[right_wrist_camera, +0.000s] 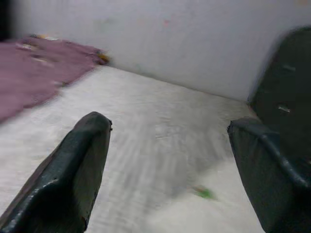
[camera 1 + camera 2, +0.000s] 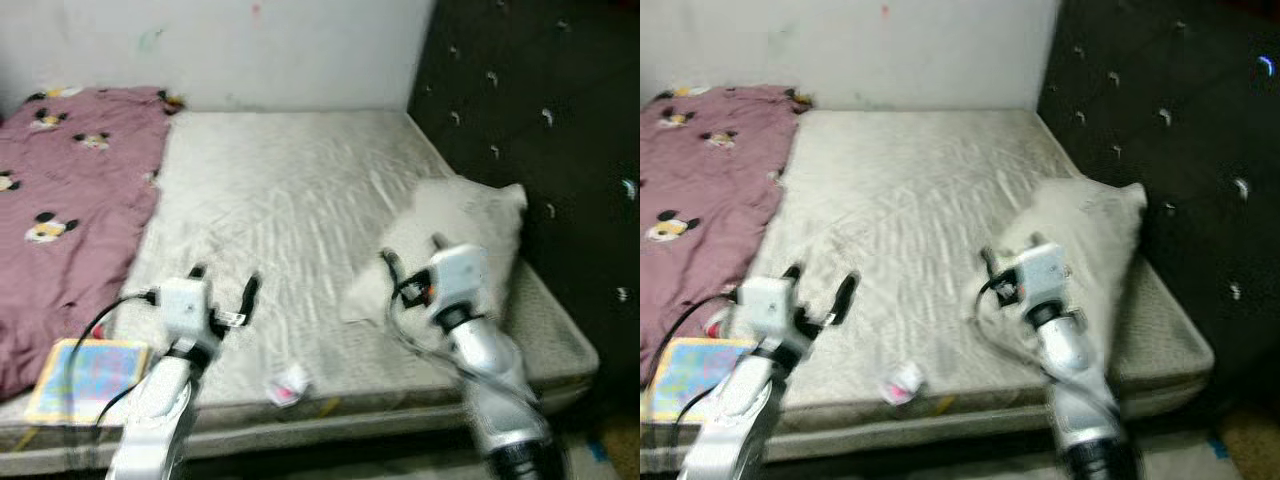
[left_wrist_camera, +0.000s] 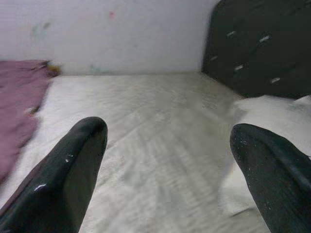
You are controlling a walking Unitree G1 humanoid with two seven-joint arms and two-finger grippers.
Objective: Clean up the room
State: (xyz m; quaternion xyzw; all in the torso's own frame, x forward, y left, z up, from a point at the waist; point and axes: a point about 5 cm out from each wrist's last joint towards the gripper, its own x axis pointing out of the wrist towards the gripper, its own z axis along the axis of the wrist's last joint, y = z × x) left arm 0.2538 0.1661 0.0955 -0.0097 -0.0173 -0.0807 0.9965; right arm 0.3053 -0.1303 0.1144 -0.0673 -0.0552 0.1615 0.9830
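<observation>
A bare grey mattress [image 2: 290, 190] lies before me. On its left side a maroon blanket [image 2: 70, 190] with cartoon mouse heads is spread. A white pillow [image 2: 455, 235] rests on the right, by the dark tufted headboard [image 2: 540, 120]. A small crumpled white and pink wrapper [image 2: 288, 385] lies near the front edge. A colourful book [image 2: 88, 378] sits at the front left corner. My left gripper [image 2: 222, 285] hovers open above the front left of the mattress, holding nothing. My right gripper [image 2: 412, 256] is open just in front of the pillow; its fingers [image 1: 80, 170] hold nothing.
A white wall [image 2: 230, 50] runs behind the bed. The headboard closes off the right side. The middle of the mattress is bare wrinkled fabric. A strip of floor [image 2: 600, 450] shows at the lower right, past the bed's corner.
</observation>
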